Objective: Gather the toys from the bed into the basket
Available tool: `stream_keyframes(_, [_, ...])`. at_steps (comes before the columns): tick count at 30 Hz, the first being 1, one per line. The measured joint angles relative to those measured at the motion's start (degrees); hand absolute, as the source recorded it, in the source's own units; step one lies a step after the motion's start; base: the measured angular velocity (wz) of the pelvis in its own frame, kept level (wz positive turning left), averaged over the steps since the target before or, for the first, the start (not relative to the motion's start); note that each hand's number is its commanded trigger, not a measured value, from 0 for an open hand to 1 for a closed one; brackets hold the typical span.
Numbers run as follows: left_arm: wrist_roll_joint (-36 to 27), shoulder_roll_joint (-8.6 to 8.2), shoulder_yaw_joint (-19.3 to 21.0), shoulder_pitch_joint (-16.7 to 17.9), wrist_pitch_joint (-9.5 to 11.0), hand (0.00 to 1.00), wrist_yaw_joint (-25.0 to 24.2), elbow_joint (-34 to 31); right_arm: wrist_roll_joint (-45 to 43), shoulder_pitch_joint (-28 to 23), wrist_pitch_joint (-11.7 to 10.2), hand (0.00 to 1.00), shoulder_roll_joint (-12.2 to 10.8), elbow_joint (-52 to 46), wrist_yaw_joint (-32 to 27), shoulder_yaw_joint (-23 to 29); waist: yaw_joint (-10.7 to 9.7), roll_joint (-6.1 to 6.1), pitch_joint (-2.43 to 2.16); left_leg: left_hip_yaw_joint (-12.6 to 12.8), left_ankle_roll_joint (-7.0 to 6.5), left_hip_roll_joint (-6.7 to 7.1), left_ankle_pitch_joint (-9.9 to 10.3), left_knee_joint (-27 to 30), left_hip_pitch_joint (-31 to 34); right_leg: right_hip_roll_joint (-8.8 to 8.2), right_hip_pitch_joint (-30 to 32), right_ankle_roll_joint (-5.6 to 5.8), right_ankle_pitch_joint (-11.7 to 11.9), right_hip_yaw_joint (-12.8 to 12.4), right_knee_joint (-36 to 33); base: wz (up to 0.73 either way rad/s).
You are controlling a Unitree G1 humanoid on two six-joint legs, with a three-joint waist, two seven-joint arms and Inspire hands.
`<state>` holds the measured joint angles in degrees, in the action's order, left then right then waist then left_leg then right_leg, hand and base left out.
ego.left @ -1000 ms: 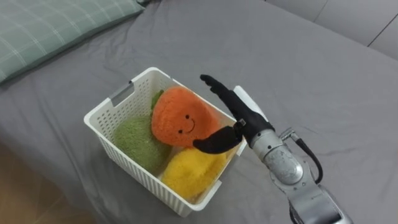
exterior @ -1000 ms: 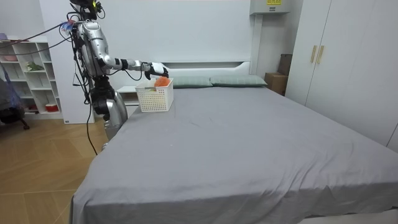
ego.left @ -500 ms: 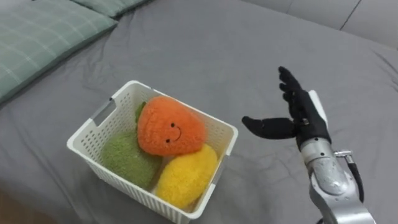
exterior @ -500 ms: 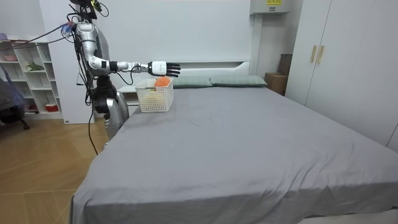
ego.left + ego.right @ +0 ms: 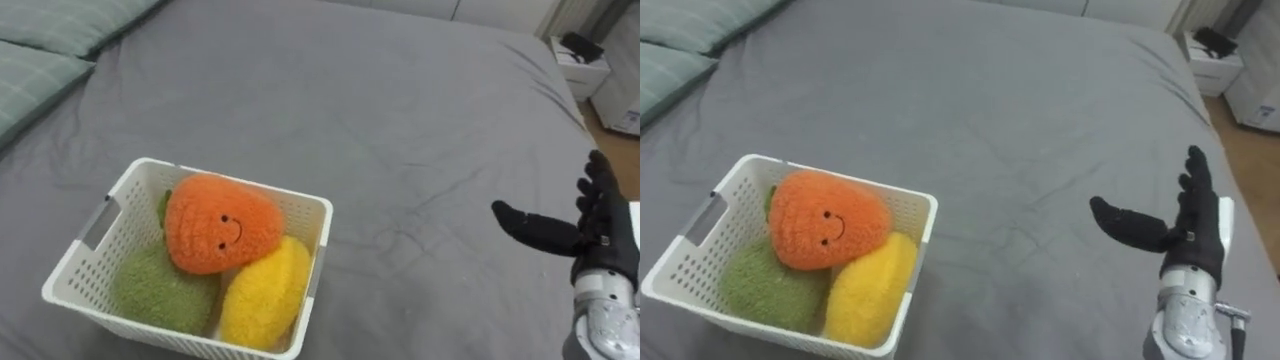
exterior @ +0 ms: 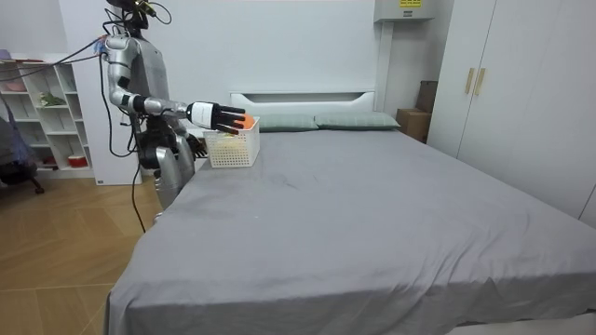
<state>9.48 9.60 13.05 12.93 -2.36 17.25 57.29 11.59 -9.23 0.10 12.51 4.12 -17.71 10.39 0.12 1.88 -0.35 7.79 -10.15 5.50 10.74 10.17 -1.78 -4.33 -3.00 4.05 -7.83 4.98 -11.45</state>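
A white slatted basket [image 5: 72, 265] [image 5: 670, 262] [image 6: 230, 148] sits on the grey bed near its head end. Three plush toys lie in it: an orange one with a smiling face [image 5: 215, 224] [image 5: 822, 220] on top, a green one [image 5: 155, 292] [image 5: 765, 287] under it, and a yellow one [image 5: 262, 295] [image 5: 866, 290] at the basket's right side. My right hand [image 5: 600, 222] [image 5: 1188, 231] [image 6: 218, 115] hovers open well to the right of the basket, fingers straight and thumb spread, holding nothing.
Green checked pillows [image 5: 45, 60] lie at the head of the bed, upper left. A wide stretch of grey sheet [image 5: 400, 130] lies beyond the basket. A bedside cabinet [image 5: 583, 62] stands past the bed's far edge. I stand beside the bed near white shelves [image 6: 42, 116].
My right hand has drawn away from the orange toy to the right of the basket, open. The camera view has swung right, so the basket now sits lower left.
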Motion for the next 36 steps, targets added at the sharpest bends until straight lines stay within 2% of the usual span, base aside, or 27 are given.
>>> stream_keyframes(2, [0.0,0.02,-0.9,-0.2,0.0,0.0,0.0,0.0,2.8,-0.1,-0.1,0.0,0.0,0.0,-0.6,0.0,-1.6,0.42,-0.02,0.6,0.01,-0.04,0.0,-0.3,-0.6,0.15,-0.2,0.04,0.0,-1.1,0.9,-0.18])
stream_keyframes(5, [-0.1,-0.2,-1.3,-0.9,-0.4,0.0,0.3,-0.1,5.8,-0.6,-1.1,0.0,0.0,0.1,-1.7,0.4,-2.3,0.83,0.23,1.9,0.16,-0.29,0.1,-0.9,-0.9,0.56,0.0,0.07,0.1,-3.2,1.6,-0.24])
stream_keyframes(7, [-0.2,-0.15,-0.9,-0.5,-0.6,0.0,1.3,-0.1,7.1,-1.6,-1.7,0.0,-0.2,0.3,-2.9,1.7,-2.6,1.2,0.61,2.9,0.42,-0.65,0.2,-1.1,-0.9,0.85,0.1,0.05,0.4,-3.4,1.9,-0.22])
stream_keyframes(8, [-0.4,-0.15,-1.0,-0.4,-0.7,0.0,1.4,-0.1,7.4,-1.7,-2.0,0.0,-0.2,0.9,-3.1,2.0,-2.7,1.17,0.64,3.0,0.47,-0.76,0.3,-1.1,-0.9,0.97,0.2,-0.04,0.5,-3.4,1.9,-0.1])
stream_keyframes(11, [-2.7,-0.18,-1.5,-0.2,-0.9,0.0,2.6,-0.1,12.2,-2.2,-2.8,0.0,-1.2,7.0,-5.1,3.8,-3.2,1.29,0.49,3.2,0.65,-0.91,0.4,-1.6,-0.9,1.16,0.3,-0.15,0.6,-3.4,2.5,-0.07])
stream_keyframes(15, [-2.7,-0.54,-1.4,0.4,-1.3,0.0,2.8,-0.1,17.1,-5.0,-3.2,0.0,-2.0,15.1,-7.2,4.9,-3.5,0.61,0.29,4.1,0.71,-0.99,0.4,-1.9,-0.8,1.28,0.8,-0.13,0.7,-4.1,2.8,-0.1])
stream_keyframes(18, [-2.7,-1.38,-0.8,1.1,-1.5,0.0,3.7,-0.6,17.8,-5.3,-3.5,0.0,-4.3,24.7,-7.7,7.1,-4.8,0.49,0.26,4.3,0.86,-1.1,0.5,-2.0,-0.8,1.41,0.9,-0.14,0.7,-4.2,2.8,-0.04])
stream_keyframes(19, [-3.2,-1.55,-0.8,1.1,-1.8,0.0,3.9,-0.6,19.0,-5.4,-3.5,0.0,-4.5,28.5,-8.2,7.4,-5.0,0.33,0.3,4.5,0.89,-1.11,0.5,-2.1,-1.0,1.47,1.0,-0.14,0.7,-4.9,2.8,-0.13])
stream_keyframes(23, [-4.0,-1.78,-0.9,1.3,-2.0,0.0,3.8,0.2,20.9,-5.6,-3.8,0.0,-4.6,38.8,-8.6,8.5,-5.9,-0.59,0.26,4.6,0.89,-1.1,0.5,-2.1,-1.1,1.46,0.9,-0.14,0.7,-4.9,2.8,-0.02])
stream_keyframes(27, [-4.1,-1.99,-0.5,1.4,-2.1,0.0,3.4,0.3,23.2,-5.8,-3.8,0.0,-4.6,50.0,-5.9,8.9,-6.0,-1.38,0.51,4.6,1.01,-1.09,0.6,-2.4,-1.2,1.5,0.7,-0.14,0.7,-5.3,2.7,0.0])
stream_keyframes(29, [-4.0,-2.1,-0.2,1.4,-2.2,0.0,2.9,0.3,23.7,-6.1,-3.8,0.0,-4.6,53.9,-4.2,8.7,-6.0,-1.39,0.52,4.6,1.02,-1.1,0.6,-2.4,-1.5,1.51,0.5,-0.14,0.7,-5.4,2.7,0.0])
stream_keyframes(30, [-3.9,-2.15,-0.2,1.5,-2.2,0.0,2.3,0.5,23.6,-6.2,-3.7,0.0,-4.7,56.6,-2.8,8.7,-6.1,-1.02,0.73,4.6,1.05,-1.1,0.6,-2.4,-1.9,1.47,0.0,-0.19,0.6,-4.9,2.7,0.0])
stream_keyframes(31, [-3.8,-2.16,0.3,1.8,-2.2,0.0,2.0,1.0,22.8,-6.3,-3.6,0.0,-4.8,60.1,-0.8,8.7,-6.1,-1.4,0.57,4.5,1.22,-1.11,0.7,-2.5,-1.9,1.48,-0.1,-0.27,0.5,-4.8,2.5,0.0])
stream_keyframes(33, [-3.2,-2.3,1.4,1.6,-2.2,0.0,1.6,1.3,21.1,-5.9,-2.4,0.0,-5.3,64.2,2.7,8.7,-6.0,-0.98,0.37,4.5,1.51,-1.12,0.9,-2.5,-1.9,1.47,0.0,-0.28,0.3,-4.8,2.3,0.0])
stream_keyframes(34, [-2.2,-2.47,2.2,1.5,-2.2,0.0,1.2,1.7,19.5,-5.3,-1.3,0.0,-5.4,66.0,5.2,8.2,-5.6,-1.02,0.4,4.5,1.52,-1.12,0.9,-2.5,-2.0,1.49,-0.1,-0.28,0.3,-4.9,2.3,-0.03])
stream_keyframes(36, [-1.7,-2.59,2.3,1.3,-2.2,0.0,1.2,1.9,17.1,-5.1,-0.6,0.0,-5.4,68.8,8.6,5.9,-5.0,-0.99,0.39,4.5,1.41,-1.12,0.8,-2.4,-2.0,1.56,-0.2,-0.29,0.3,-4.9,2.4,-0.05])
